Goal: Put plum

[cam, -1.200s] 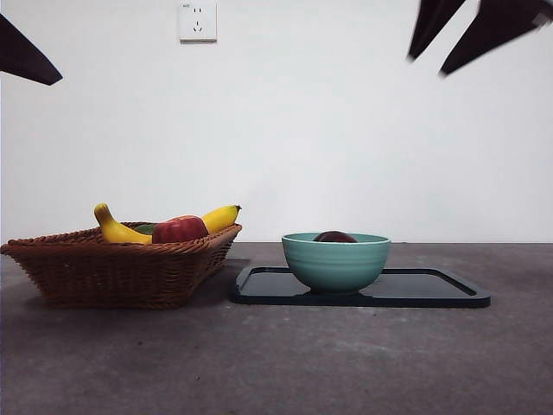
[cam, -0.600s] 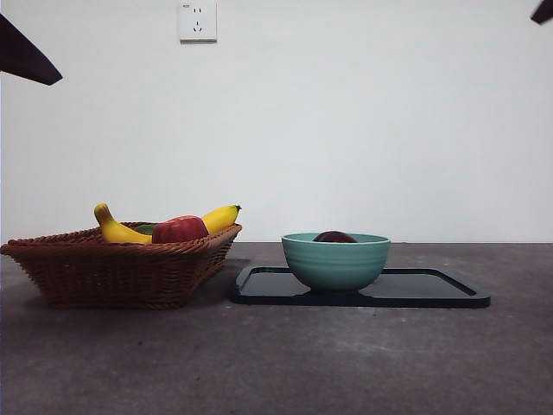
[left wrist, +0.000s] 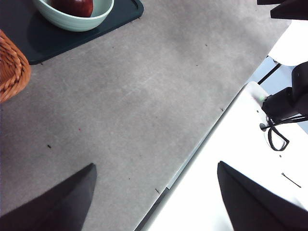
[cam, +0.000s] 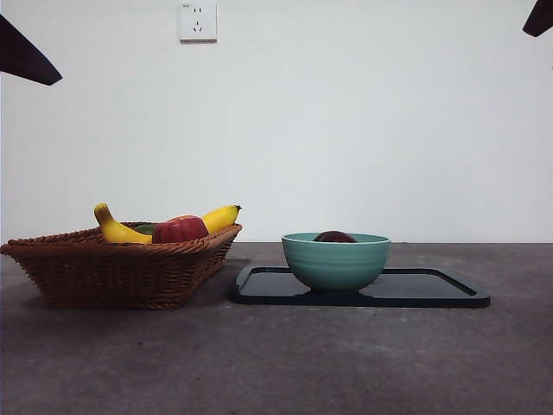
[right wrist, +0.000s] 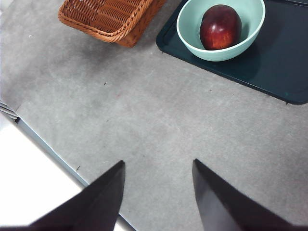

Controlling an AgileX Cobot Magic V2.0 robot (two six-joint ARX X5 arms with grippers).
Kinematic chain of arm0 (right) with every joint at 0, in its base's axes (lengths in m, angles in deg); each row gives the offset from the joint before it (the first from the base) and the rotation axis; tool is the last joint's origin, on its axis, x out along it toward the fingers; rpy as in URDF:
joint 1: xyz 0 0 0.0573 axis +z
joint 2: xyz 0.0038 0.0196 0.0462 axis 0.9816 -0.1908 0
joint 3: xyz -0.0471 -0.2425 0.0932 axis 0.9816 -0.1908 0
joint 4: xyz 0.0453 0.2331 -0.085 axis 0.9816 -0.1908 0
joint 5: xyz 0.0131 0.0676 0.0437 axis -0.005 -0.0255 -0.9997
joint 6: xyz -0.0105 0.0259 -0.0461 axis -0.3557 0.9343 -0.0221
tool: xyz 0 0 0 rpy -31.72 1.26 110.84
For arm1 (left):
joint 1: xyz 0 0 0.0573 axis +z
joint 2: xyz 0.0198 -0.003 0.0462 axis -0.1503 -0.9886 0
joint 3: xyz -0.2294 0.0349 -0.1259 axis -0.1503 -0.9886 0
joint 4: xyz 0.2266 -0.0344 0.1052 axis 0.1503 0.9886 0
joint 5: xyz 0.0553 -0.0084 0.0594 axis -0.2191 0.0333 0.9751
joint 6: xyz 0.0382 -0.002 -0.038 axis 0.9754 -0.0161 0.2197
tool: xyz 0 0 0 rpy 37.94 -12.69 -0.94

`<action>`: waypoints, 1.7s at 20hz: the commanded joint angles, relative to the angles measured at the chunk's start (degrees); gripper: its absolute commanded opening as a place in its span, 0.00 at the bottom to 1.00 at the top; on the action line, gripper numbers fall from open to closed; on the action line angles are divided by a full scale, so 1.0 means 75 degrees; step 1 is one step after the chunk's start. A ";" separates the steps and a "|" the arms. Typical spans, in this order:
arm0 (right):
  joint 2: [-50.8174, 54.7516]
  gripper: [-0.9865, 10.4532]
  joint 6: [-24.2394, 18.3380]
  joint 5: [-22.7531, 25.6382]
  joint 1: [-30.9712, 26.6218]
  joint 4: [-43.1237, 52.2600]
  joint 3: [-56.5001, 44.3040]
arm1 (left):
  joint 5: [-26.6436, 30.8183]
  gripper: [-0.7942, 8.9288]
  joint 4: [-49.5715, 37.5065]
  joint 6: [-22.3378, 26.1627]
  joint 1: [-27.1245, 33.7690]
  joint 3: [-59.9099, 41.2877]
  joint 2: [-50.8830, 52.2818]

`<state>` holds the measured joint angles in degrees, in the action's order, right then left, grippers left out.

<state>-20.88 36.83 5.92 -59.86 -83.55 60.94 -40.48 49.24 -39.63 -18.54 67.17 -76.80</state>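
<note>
- The plum (right wrist: 220,27) lies inside the teal bowl (right wrist: 190,36), and the bowl stands on the dark tray (right wrist: 274,72); in the front view only the plum's top (cam: 335,236) shows above the bowl's rim (cam: 335,261).
- The right gripper (right wrist: 159,168) hangs high over bare grey surface (right wrist: 159,120), its jaws spread and holding nothing; the plum is well ahead of the jaws, far beyond their tips.
- The left gripper (left wrist: 154,173) is likewise raised, jaws wide apart and empty, with the bowl (left wrist: 72,21) far ahead of them and off to one side.
- Judging by this, the placing looks done and the step in hand is retreat: both arms should clear upward and outward, keeping the jaws off the bowl and tray so nothing is nudged.
- The wicker basket (cam: 121,268), beside the tray, holds a red apple (cam: 180,230) and bananas (cam: 117,229); it needs no touching.
- The plum sits low in the bowl, so I expect it to rest without rolling.
</note>
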 commanded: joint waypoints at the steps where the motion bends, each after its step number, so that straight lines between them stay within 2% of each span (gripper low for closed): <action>1: -0.0032 0.28 -0.0035 -0.0032 0.0047 0.0073 0.0047 | -0.0044 0.49 -0.0085 -0.0073 -0.0035 0.0073 -0.0032; 6: -0.0032 0.28 -0.0032 -0.0032 0.0047 0.0073 0.0047 | -0.0044 0.49 -0.0099 -0.0221 -0.0038 0.0073 -0.0032; 11: -0.0032 0.28 -0.0029 -0.0029 0.0047 0.0073 0.0047 | 0.0061 0.49 -0.1419 -0.1355 -0.0280 0.0125 -0.0187; 13: -0.0032 0.28 0.0023 -0.0029 0.0047 0.0073 0.0047 | 0.0568 0.49 -0.1839 -0.1714 -0.0437 0.0393 -0.0600; 17: -0.0032 0.28 0.0026 -0.0029 0.0047 0.0073 0.0047 | 0.1358 0.49 -0.1862 -0.1874 -0.0723 0.1512 -0.2063; 26: -0.0032 0.28 0.0041 -0.0026 0.0047 0.0070 0.0047 | 0.2573 0.47 -0.1475 -0.1953 -0.1212 0.5327 -0.6105; 34: -0.0032 0.28 0.0137 -0.0003 0.0047 0.0070 0.0047 | 0.2838 0.46 -0.1008 -0.1944 -0.1387 0.7443 -0.8670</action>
<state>-20.88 37.42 5.96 -59.86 -83.55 60.94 -19.32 41.72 -54.16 -28.37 121.31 -140.31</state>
